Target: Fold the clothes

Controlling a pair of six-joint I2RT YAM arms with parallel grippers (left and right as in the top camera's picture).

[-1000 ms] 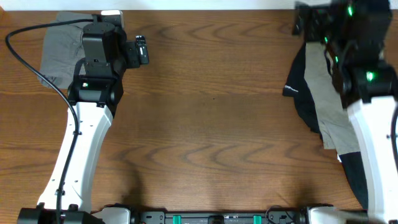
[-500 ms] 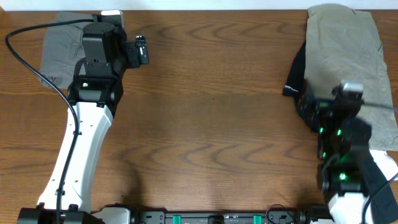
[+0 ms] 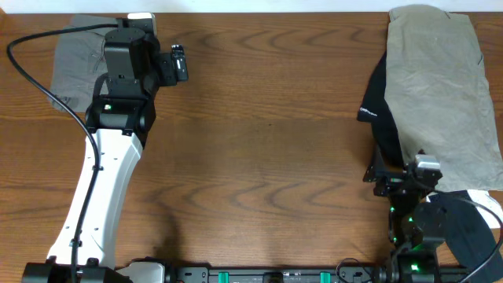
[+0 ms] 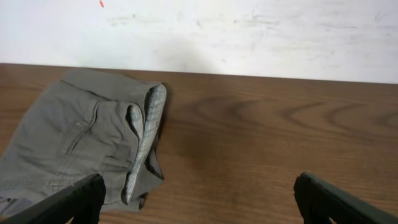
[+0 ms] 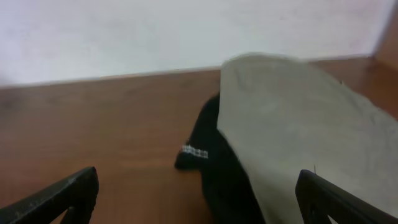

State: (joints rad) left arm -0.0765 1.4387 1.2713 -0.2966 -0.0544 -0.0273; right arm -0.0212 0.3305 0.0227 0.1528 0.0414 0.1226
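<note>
Clothes (image 4: 74, 143), a pair of grey shorts, lie at the far left corner of the counter (image 3: 267, 141), by the left gripper (image 4: 199, 186), which is wide open and holds nothing. The right gripper (image 5: 196, 183) is wide open too, near a beige garment (image 3: 440, 86) lying on a black garment (image 3: 385, 118).

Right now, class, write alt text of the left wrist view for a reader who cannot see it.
A pair of grey shorts lies folded at the left of a wooden table, its pale waistband lining turned outward. The left jaws stand wide open at the bottom corners, holding nothing; a white wall runs behind.
</note>
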